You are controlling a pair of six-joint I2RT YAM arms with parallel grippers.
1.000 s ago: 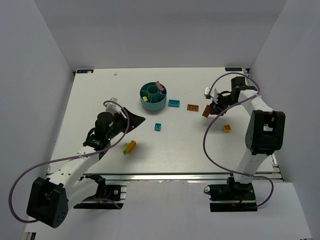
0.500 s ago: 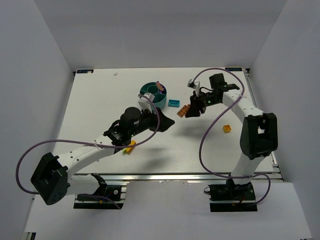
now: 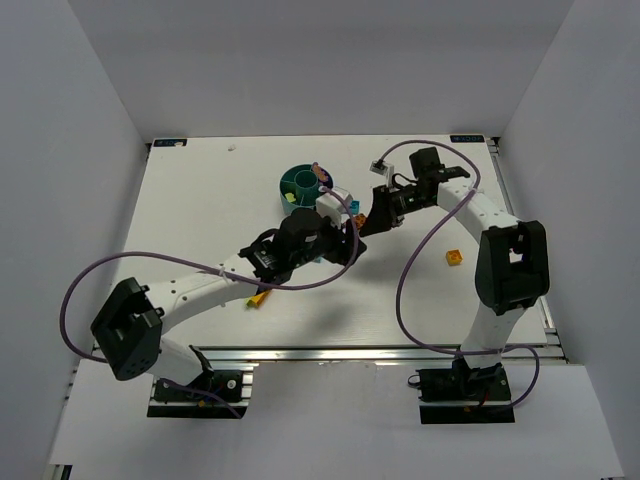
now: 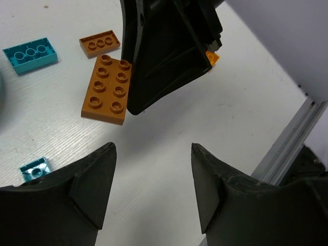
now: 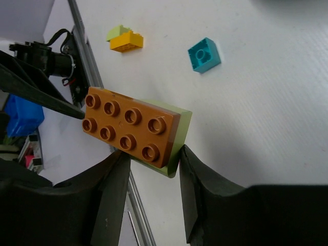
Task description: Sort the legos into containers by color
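Right gripper is clamped on a flat orange brick with eight round bumps. A lime green brick is stuck under it. Left gripper hangs just beside them, fingers apart and empty. I think the two hard, shiny bricks must be pulled apart next. Then each can go in its own part of the round teal bowl nearby.

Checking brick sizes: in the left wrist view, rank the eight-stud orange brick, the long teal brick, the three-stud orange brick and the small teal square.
Largest: the eight-stud orange brick.
Next: the long teal brick and the three-stud orange brick look alike, so I won't rank them.
Smallest: the small teal square, even though it lies nearer the camera.
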